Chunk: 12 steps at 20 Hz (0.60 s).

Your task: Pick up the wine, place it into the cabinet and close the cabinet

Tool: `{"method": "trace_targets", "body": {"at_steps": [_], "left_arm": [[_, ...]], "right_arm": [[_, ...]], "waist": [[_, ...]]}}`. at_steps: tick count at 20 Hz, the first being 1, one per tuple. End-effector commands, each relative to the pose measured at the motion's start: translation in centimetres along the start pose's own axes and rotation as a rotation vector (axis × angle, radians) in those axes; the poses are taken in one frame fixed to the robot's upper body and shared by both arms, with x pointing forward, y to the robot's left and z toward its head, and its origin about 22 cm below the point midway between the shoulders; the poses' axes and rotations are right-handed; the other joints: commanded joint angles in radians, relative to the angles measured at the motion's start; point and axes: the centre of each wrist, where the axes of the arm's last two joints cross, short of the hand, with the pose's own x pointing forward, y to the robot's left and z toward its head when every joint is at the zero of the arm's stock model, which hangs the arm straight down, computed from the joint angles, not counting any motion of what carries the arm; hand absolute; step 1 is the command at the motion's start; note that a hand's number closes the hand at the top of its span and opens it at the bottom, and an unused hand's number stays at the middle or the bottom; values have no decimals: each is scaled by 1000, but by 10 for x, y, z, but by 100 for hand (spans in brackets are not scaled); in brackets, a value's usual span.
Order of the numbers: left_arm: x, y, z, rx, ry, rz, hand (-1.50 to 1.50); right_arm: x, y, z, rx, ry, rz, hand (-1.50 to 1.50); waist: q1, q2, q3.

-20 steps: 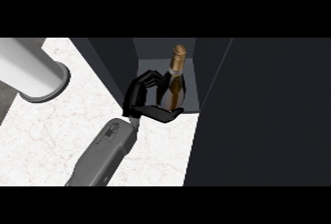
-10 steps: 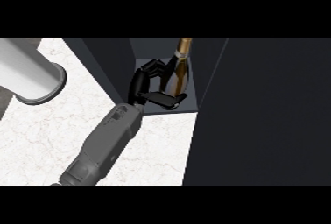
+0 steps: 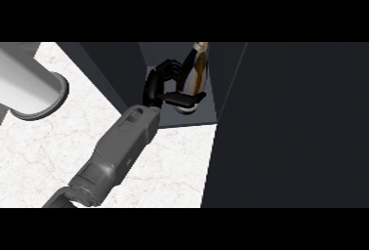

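Note:
The wine bottle (image 3: 196, 68), brown with a pale base, is held tilted inside the open dark cabinet (image 3: 205, 118), with its neck toward the top of the view. My left hand (image 3: 153, 87) is shut on it from the left. Its fingers curl behind the bottle and its thumb (image 3: 184, 98) crosses in front near the base. The grey forearm runs in from the lower left across the counter. My right hand does not show.
A broad dark panel (image 3: 288, 122) of the cabinet fills the right half of the view. A large pale grey cylinder (image 3: 29, 83) lies at the upper left on the white marble counter (image 3: 169, 166). A dark cabinet wall (image 3: 108, 63) stands left of the hand.
My left hand has carried the bottle deeper into the cabinet, upward in the view, and the forearm has stretched out after it. The bottle now tilts more.

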Motion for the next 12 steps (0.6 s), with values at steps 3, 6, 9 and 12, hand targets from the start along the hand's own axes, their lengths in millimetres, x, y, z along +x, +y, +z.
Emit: {"method": "trace_targets", "body": {"at_steps": [3,6,9,12], "left_arm": [[1,4,-7,34,22,25,150],[-4,8,-7,70,46,33,150],[-2,22,-13,102,26,-3,150],[10,28,-23,122,25,-8,150]], "right_arm": [[32,-3,10,33,-10,-130,-150],[31,0,12,25,-2,-141,-150],[37,-2,18,35,0,-150,-150],[26,-1,16,49,-12,-128,-150]], "waist": [[-14,11,-1],[-15,9,-2],[-24,8,-1],[-28,15,0]]}}
